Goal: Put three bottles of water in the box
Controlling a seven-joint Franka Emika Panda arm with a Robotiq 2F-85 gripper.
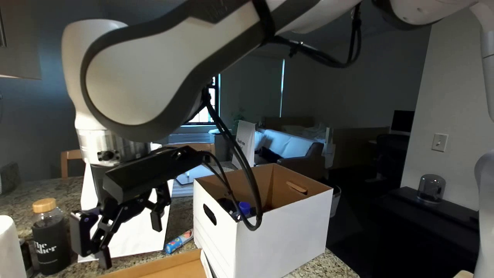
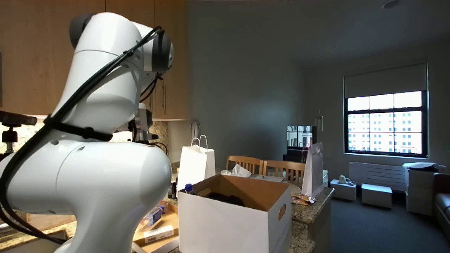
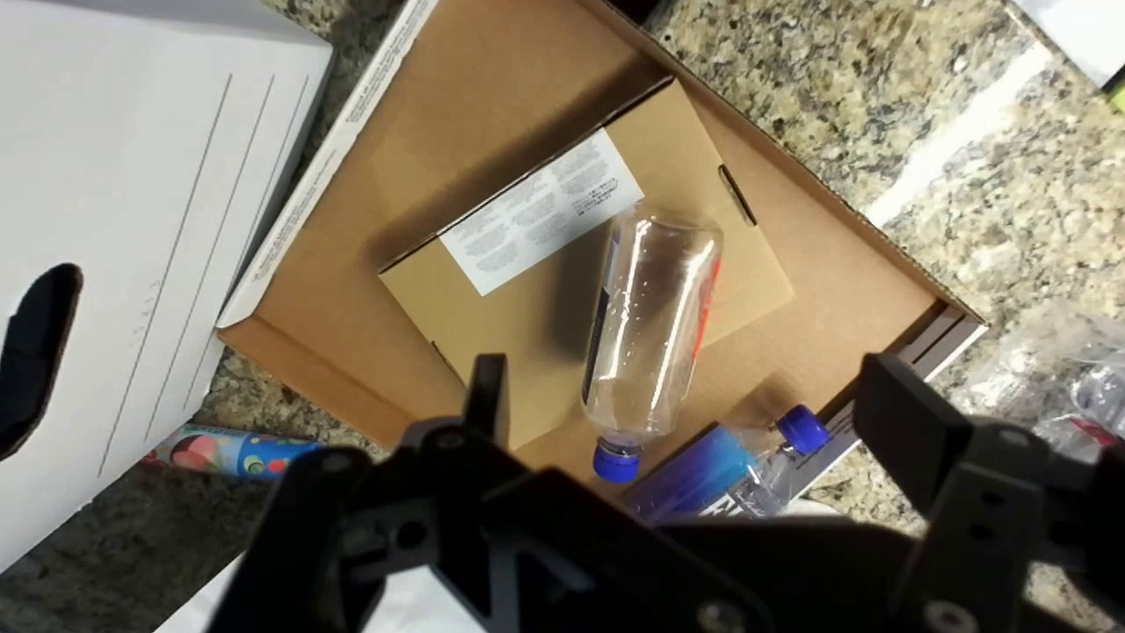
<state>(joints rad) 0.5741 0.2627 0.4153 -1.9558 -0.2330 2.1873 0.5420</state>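
Observation:
The white box stands on the counter, its top open and its inside brown; it shows in both exterior views and at the left of the wrist view. A blue-capped bottle is inside it near one corner; only its top shows. In the wrist view one clear bottle lies in a shallow cardboard tray, over a small brown carton. A second bottle lies beside it, partly hidden by the gripper. My gripper is open and empty above these bottles; it shows beside the box in an exterior view.
A white paper bag stands behind the gripper, near a dark jar with wooden lid. A colourful tube lies by the box. Crumpled clear plastic lies right of the tray. Another white bag stands beyond the box.

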